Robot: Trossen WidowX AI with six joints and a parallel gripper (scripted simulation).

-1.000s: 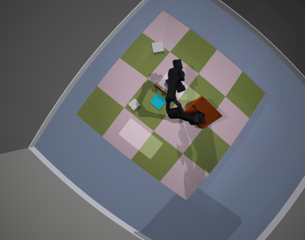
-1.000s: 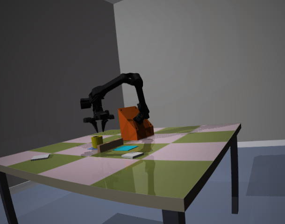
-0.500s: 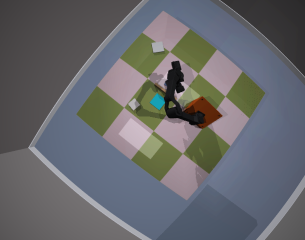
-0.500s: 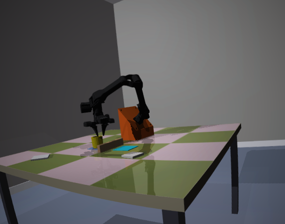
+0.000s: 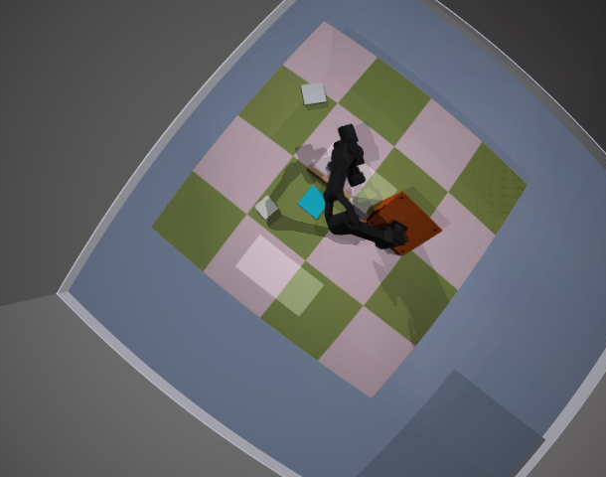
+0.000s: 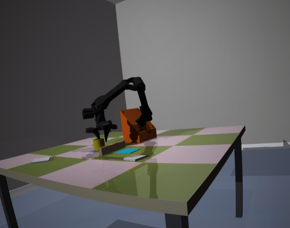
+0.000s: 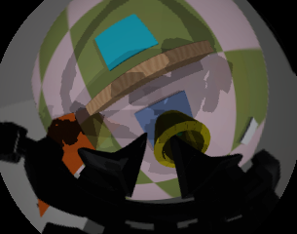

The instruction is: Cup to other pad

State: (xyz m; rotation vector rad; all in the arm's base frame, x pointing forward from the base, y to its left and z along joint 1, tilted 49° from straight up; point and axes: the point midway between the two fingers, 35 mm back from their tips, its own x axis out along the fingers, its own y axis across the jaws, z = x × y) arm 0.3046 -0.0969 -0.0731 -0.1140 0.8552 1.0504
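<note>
A yellow cup stands upright on the blue pad. Something small and greenish shows inside it in the wrist view; separate marbles cannot be made out. The cyan pad lies bare across the wooden wall. My gripper points down at the height of the cup's rim, fingers part open and holding nothing. In the wrist view one fingertip overlaps the cup's mouth and the other is outside its rim. The arm hides the cup in the top view.
A low wooden wall stands between the pads. An orange sloped block stands at the arm's base. One flat white block lies beyond the blue pad, another near the cyan pad.
</note>
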